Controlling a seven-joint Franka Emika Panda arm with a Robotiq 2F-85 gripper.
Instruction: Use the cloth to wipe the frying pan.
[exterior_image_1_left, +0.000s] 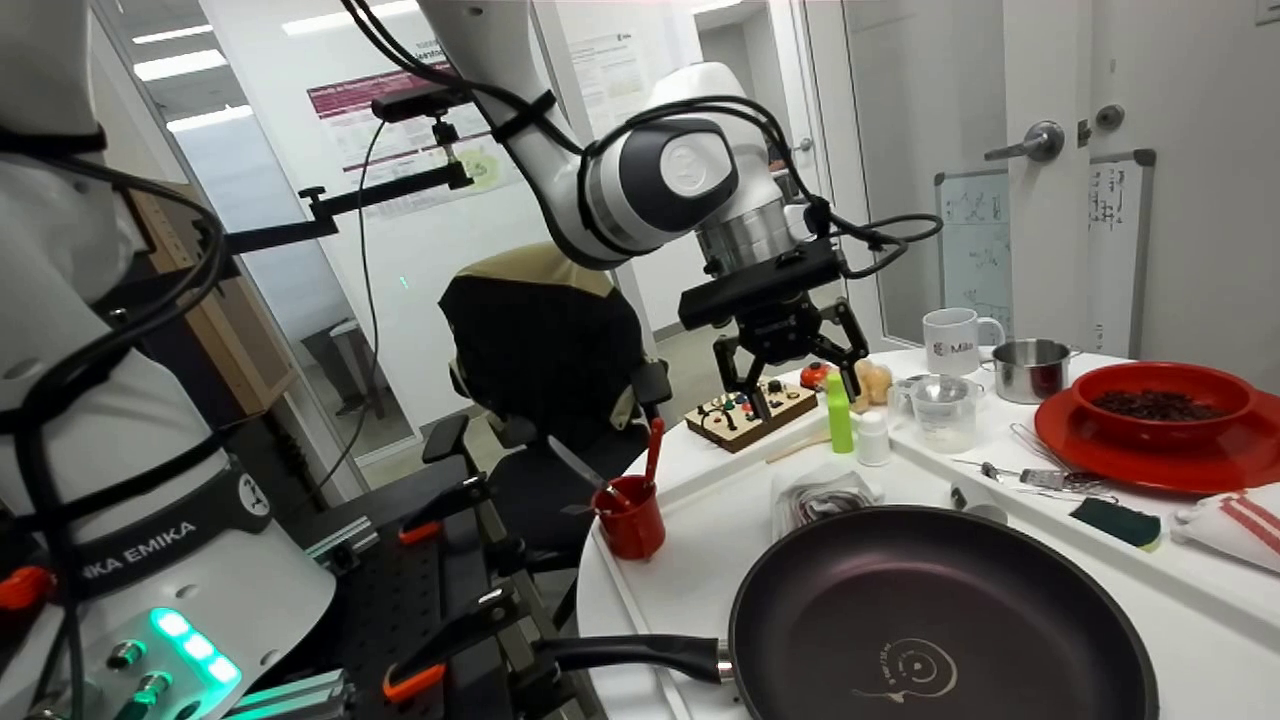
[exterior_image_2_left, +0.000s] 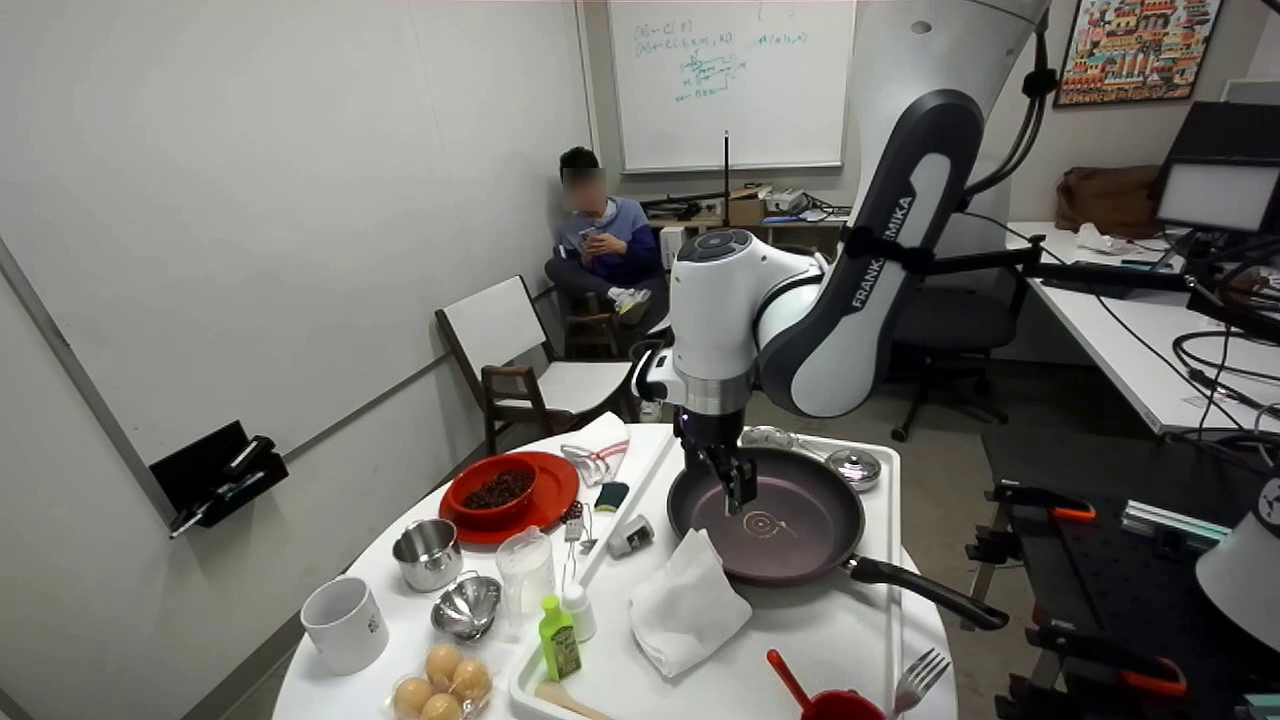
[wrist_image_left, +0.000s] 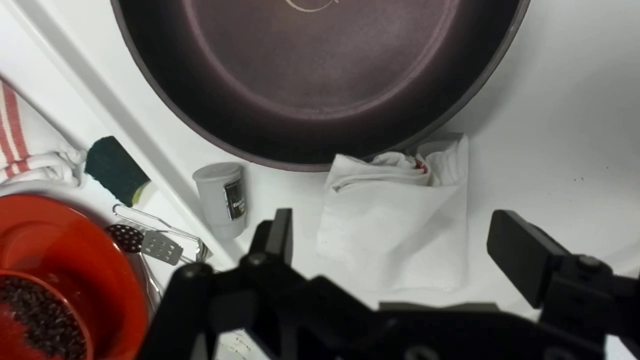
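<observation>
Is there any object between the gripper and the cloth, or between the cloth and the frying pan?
Nothing visible stands between the open gripper and the cloth below it. Toward the frying pan, only its raised rim, beside the cloth, stands in the way.

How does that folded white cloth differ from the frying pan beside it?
Colour: the cloth is white, the frying pan dark. Shape: the cloth is folded, roughly four-sided, while the pan is round with a long black handle. Size: the cloth is smaller than the pan. Both rest on the white tray.
</observation>
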